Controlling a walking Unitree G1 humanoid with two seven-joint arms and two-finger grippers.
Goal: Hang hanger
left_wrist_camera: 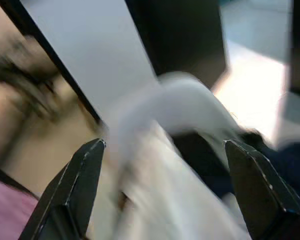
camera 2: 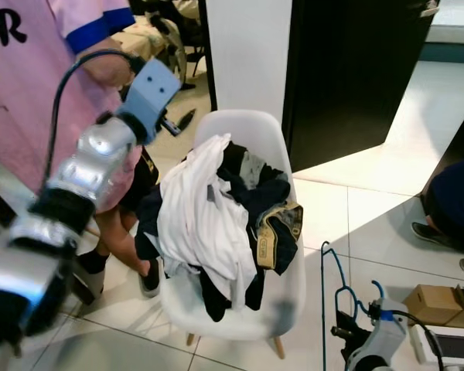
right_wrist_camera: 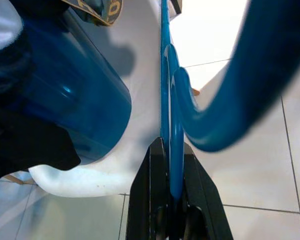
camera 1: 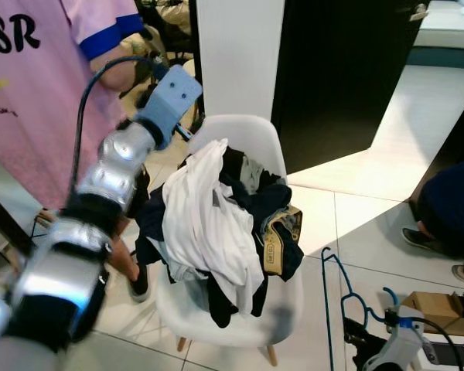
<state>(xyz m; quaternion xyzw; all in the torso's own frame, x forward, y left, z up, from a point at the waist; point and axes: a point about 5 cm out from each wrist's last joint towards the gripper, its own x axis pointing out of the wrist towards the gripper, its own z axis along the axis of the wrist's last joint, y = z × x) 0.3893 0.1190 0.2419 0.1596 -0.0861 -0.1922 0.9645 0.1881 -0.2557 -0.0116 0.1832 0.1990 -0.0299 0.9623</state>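
Right hand (right_wrist_camera: pixel 171 192): low at the robot's right, near the floor, its fingers pressed together on the blue hanger (camera 1: pixel 330 287). The wire runs straight up between the fingers in the right wrist view, the hook curving off to one side. In the eye views the hanger stands roughly upright beside the white chair (camera 1: pixel 243 127), apart from it; held by its neck, right beside the hook, in my judgement.

Left hand (left_wrist_camera: pixel 165 190): arm raised and stretched forward, wrist near the chair's back. Fingers well apart, nothing between them; the left wrist view is blurred, looking toward the chair back and the white cloth.

Chair: heaped with clothes (camera 1: pixel 216 220), a white garment (camera 1: pixel 205 209) draped over dark ones, some spilling over the seat edge. Likely the pile to be sorted onto hangers.

A person in a pink shirt (camera 1: pixel 39 85) stands just behind the left arm. Another person's shoe (camera 1: pixel 420 239) at the far right. Cardboard box (camera 1: pixel 441 309) on the tiled floor (camera 1: pixel 356 232).

No rail or rod visible yet; hanging not yet done.
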